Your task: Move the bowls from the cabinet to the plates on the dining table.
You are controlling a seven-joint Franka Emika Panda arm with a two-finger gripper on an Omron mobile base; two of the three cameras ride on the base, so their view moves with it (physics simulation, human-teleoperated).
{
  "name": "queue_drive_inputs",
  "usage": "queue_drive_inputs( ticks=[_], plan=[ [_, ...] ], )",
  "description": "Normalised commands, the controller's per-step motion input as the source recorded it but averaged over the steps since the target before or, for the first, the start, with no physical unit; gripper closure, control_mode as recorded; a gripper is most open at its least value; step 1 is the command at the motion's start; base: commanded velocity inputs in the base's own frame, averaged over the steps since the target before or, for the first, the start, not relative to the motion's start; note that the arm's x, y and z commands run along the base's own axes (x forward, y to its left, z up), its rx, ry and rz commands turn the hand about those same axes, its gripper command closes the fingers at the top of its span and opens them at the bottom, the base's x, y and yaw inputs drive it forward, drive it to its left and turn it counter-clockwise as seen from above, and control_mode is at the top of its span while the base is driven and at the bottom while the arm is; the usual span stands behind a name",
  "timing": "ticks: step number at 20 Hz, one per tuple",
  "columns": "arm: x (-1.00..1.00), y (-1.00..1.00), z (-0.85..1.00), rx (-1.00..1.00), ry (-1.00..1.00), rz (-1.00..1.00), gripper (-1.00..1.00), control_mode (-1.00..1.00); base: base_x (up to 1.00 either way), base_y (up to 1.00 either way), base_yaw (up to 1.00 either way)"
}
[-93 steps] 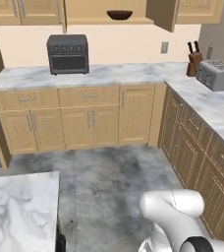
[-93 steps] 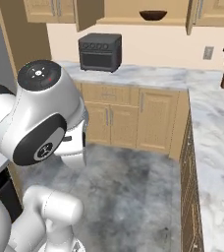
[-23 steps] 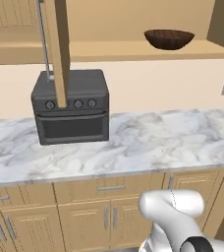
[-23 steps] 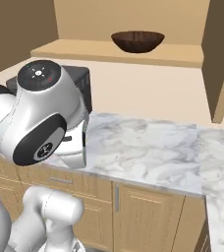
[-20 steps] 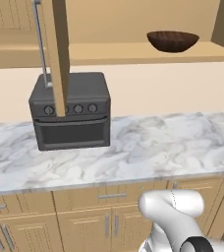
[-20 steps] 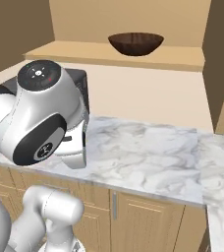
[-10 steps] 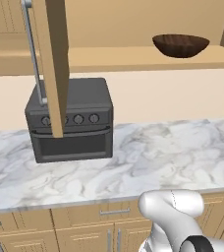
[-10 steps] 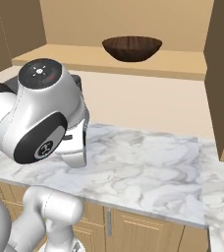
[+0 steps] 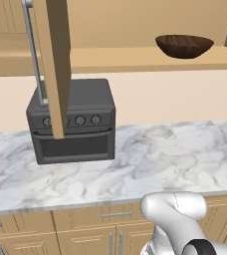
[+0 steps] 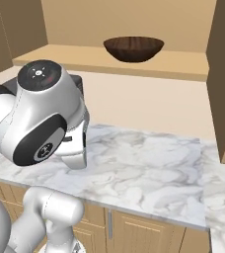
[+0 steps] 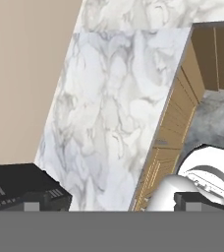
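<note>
Overhead, wooden bowl [image 9: 184, 46] on cabinet shelf [image 10: 183, 65], gripper [image 11: 106, 204] spread wide, empty, above marble counter [image 11: 109, 123]

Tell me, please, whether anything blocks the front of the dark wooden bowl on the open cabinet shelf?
Nothing visible does: the wooden bowl sits alone on the cabinet shelf, with the cabinet door swung open well to its left.

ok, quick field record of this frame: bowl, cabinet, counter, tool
bowl: dark wooden bowl upright on the open cabinet's shelf
second bowl: none seen on the shelf
cabinet door: door swung open, edge-on, in front of the black oven
counter: marble counter, oven at its left
tool: tool open, holding nothing, aimed along the counter
</note>
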Motion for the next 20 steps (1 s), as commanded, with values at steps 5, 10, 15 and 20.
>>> queue_drive_inputs(
  ticks=[5,10,15,20],
  plan=[
    [0.0,0.0,0.0,0.0,0.0,0.0,-1.0,1.0,0.17,-0.05,0.03],
    [0.04,-0.02,0.09,0.0,-0.07,0.01,-1.0,-1.0,0.09,-0.03,0.01],
    [0.08,-0.05,0.33,0.0,-0.15,0.01,-1.0,-1.0,0.0,0.0,0.0],
    [0.07,-0.02,0.34,0.0,-0.12,0.0,-1.0,-1.0,0.0,0.0,0.0]
  ],
)
